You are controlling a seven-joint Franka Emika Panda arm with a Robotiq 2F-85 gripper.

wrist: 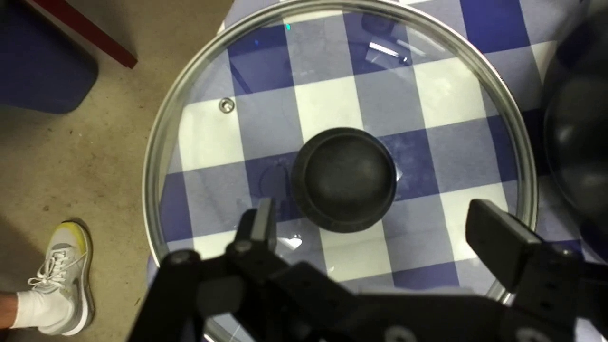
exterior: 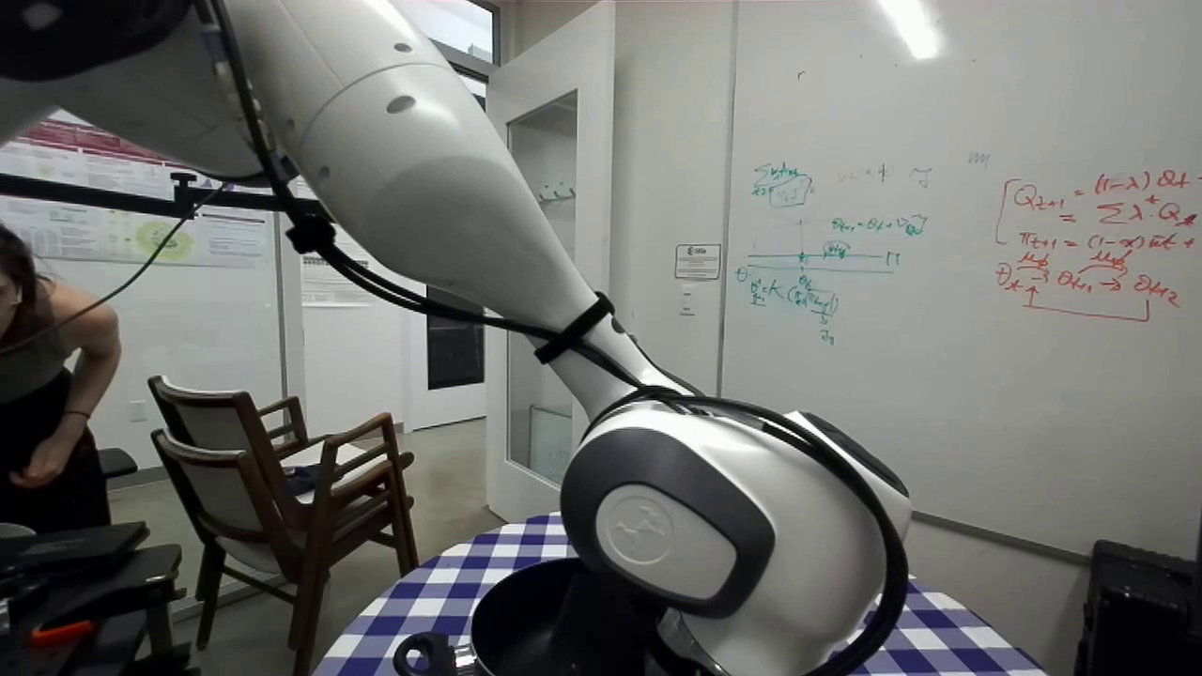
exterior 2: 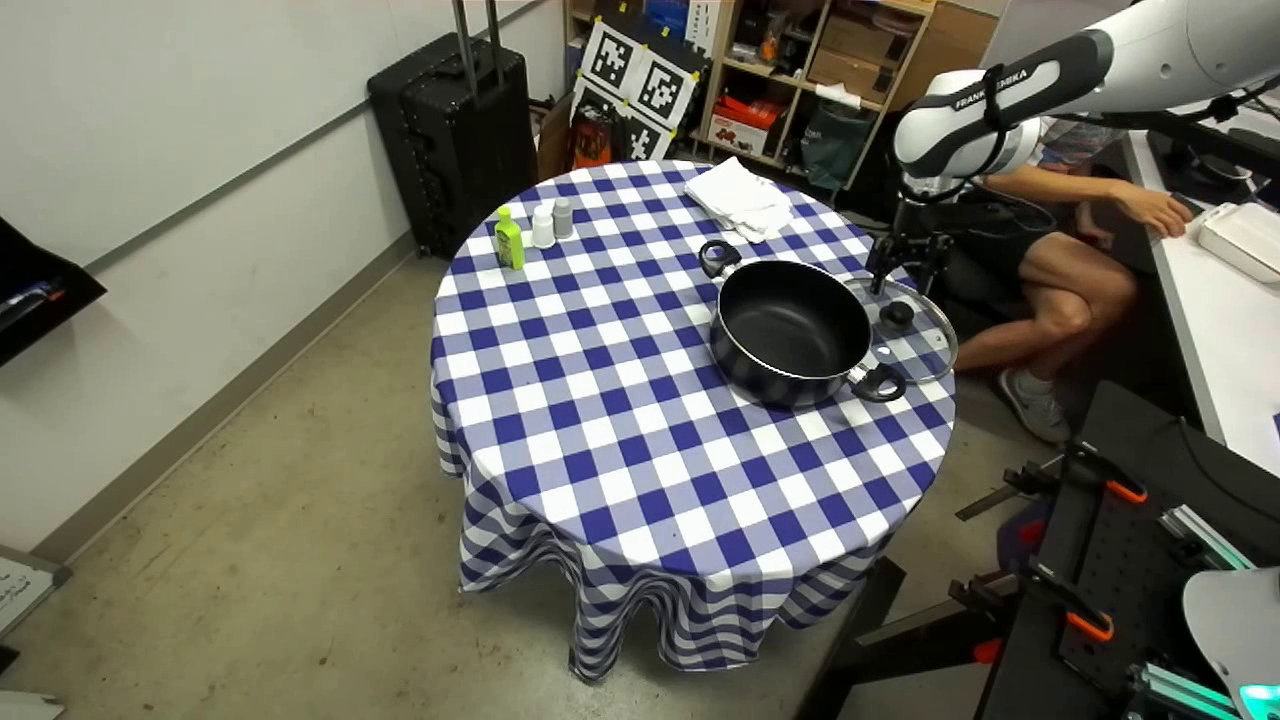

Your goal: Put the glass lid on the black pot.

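A hard black suitcase (exterior 2: 455,140) stands on the floor at the far left, the top of its raised pull handle cut off. A round blue-and-white checked tablecloth (exterior 2: 620,450) hides the tabletop. At its far left stand a small bright-green bottle (exterior 2: 509,245), a small white container (exterior 2: 543,230) and a small grey container (exterior 2: 563,219); any print is too small to read. Farther right, a white cloth (exterior 2: 740,198) lies near the far edge.

Right of the middle, the wide, round black pot (exterior 2: 790,325) stands upright and uncovered. In an exterior view the white robot arm (exterior: 451,207) hides part of the pot (exterior: 512,615), which is cut off below.

Just right of it, by the table's right edge, the round, domed glass lid (exterior 2: 915,350) lies on the tablecloth, black knob (wrist: 344,180) up; whether it touches the pot's near handle (exterior 2: 866,378) cannot be told. Over the lid hangs the black two-finger gripper (wrist: 380,225), fingers spread wide, clasping nothing. In the wrist view it hides part of the rim; fingertip height above the glass cannot be judged. At right, the arm hides some of a seated person (exterior 2: 1070,290).
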